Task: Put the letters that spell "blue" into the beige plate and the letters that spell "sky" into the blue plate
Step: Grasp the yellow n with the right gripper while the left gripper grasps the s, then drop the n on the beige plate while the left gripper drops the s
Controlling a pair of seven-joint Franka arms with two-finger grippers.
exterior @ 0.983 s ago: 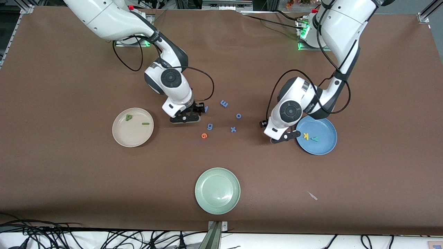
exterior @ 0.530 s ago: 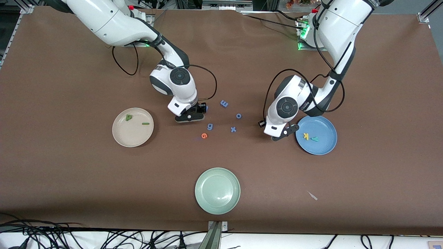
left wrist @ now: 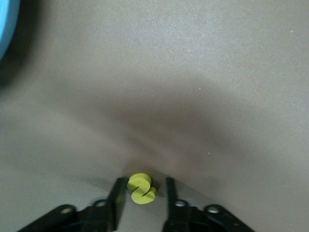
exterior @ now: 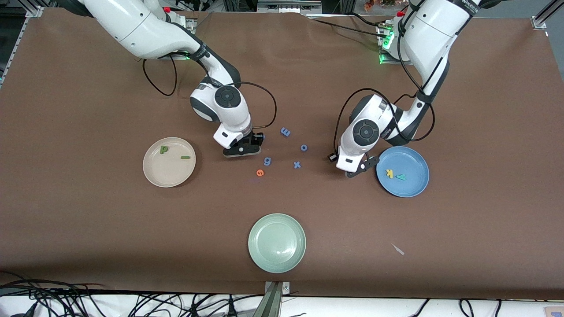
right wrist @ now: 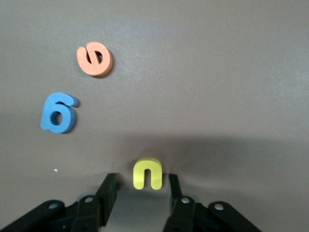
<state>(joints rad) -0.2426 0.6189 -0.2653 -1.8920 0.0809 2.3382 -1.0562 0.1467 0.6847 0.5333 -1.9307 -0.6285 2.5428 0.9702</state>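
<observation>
three plates are sitting on the table: the beige plate (exterior: pixel 155 173) holding two green letters, the green b (exterior: pixel 164 149) and the l (exterior: pixel 185 157); the blue plate (exterior: pixel 414 186) holding the yellow k (exterior: pixel 389 172) and teal y (exterior: pixel 400 177); a pale green plate (exterior: pixel 276 242). i'm seeing the left gripper (left wrist: pixel 143 193) low beside the blue plate, fingers bracketing the yellow s (left wrist: pixel 141 188) with small gaps. the right gripper (right wrist: pixel 140 191) is straddling the yellow u (right wrist: pixel 147 173), not yet clamped. the orange e (right wrist: pixel 95 59) is lying near four blue letters in clear sight; a fifth is mostly hiding by the right gripper.
</observation>
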